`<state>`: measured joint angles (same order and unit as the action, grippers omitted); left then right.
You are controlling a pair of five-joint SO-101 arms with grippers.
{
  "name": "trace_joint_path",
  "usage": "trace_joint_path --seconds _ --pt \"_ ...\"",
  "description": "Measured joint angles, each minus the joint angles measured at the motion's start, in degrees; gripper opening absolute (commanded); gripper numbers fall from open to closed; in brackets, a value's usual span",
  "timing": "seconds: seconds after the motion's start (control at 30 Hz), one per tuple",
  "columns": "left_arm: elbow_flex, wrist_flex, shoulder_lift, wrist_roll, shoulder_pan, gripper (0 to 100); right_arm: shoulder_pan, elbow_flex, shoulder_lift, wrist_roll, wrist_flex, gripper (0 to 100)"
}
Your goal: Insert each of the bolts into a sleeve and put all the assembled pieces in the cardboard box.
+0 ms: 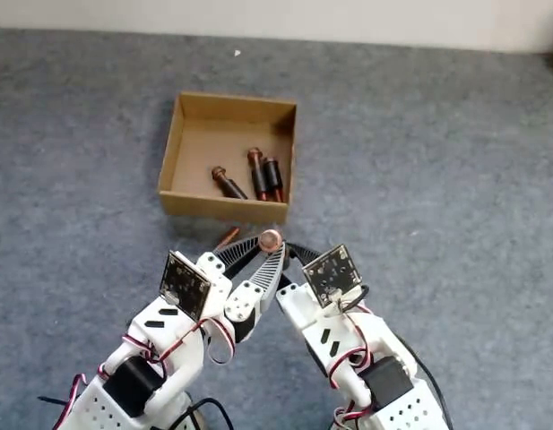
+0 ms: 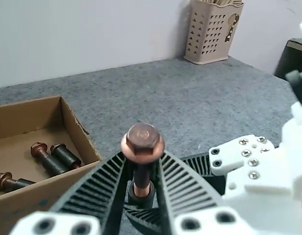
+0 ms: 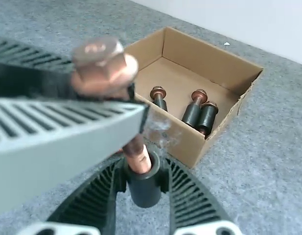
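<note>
The left gripper pinches a copper bolt just under its hex head, upright. The shank's lower end sits in the mouth of a black sleeve, which the right gripper clamps. Both are just near of the cardboard box, where three assembled pieces lie. A loose bolt lies on the carpet beside the box's near wall.

Left pincer clamped, right pincer clamped, tips meeting
</note>
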<state>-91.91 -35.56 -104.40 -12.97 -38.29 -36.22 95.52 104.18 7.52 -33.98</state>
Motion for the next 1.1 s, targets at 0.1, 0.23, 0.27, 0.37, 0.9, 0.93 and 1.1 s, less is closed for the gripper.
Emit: trace_joint_path --seconds 0.1,0.23,0.27,0.37,0.9,0.93,1.1 --pt "0.00 0.00 0.00 0.00 0.00 1 0.18 0.00 0.00 0.00 0.00 0.4" --pt "0.00 0.00 0.00 0.00 0.00 1 0.18 0.00 0.00 0.00 0.00 0.4" --pt "0.00 0.00 0.00 0.00 0.00 1 0.18 0.00 0.00 0.00 0.00 0.4" --pt "-0.18 0.00 0.00 0.00 -0.09 1 0.18 0.00 0.00 0.00 0.00 0.4" --pt "0.09 -0.35 0.70 0.09 0.88 1 0.26 0.09 0.09 5.36 0.18 0.4" --pt "-0.26 -0.44 0.53 0.09 0.88 1 0.26 0.09 0.09 5.54 0.18 0.4" --pt "-0.44 -0.35 0.26 0.09 0.88 1 0.26 0.09 0.18 5.80 0.18 0.4"
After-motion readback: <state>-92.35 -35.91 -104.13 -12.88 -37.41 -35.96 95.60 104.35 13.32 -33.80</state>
